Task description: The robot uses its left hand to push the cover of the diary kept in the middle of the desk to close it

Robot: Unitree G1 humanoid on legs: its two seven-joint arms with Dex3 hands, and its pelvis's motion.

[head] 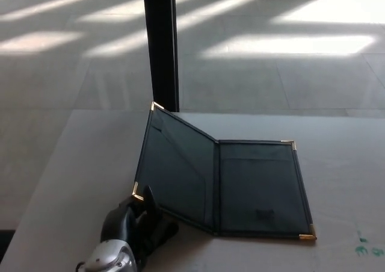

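The left hand (137,228) came in at the bottom left of the head view, its silver wrist at the very edge of the picture. Its dark fingers (148,207) were bunched together and reached up under the near corner of the diary's left cover (175,170), touching its lower edge just beside the gold corner cap (137,192). It gripped nothing; the fingers only pressed against the cover from the outside. The right hand did not show.

The diary (222,182) lay near the middle of the tabletop (78,163), open like a book. It was dark, almost black, with gold caps on its corners. Its right half (258,188) rested flat on the tabletop, with a small dark mark low on its inner face. The left cover was lifted off the surface and tilted up from the spine toward its free edge, so that its far corner (156,106) stood well above the tabletop. A slanted pocket showed on the inside of the raised cover.

The tabletop was pale and plain, with a few small green marks (366,248) near its lower right edge, well apart from the diary. Behind the tabletop a black post (159,43) rose from the floor, just beyond the raised cover's far corner. The tiled floor (271,55) around it was grey, crossed by bright bands of sunlight.
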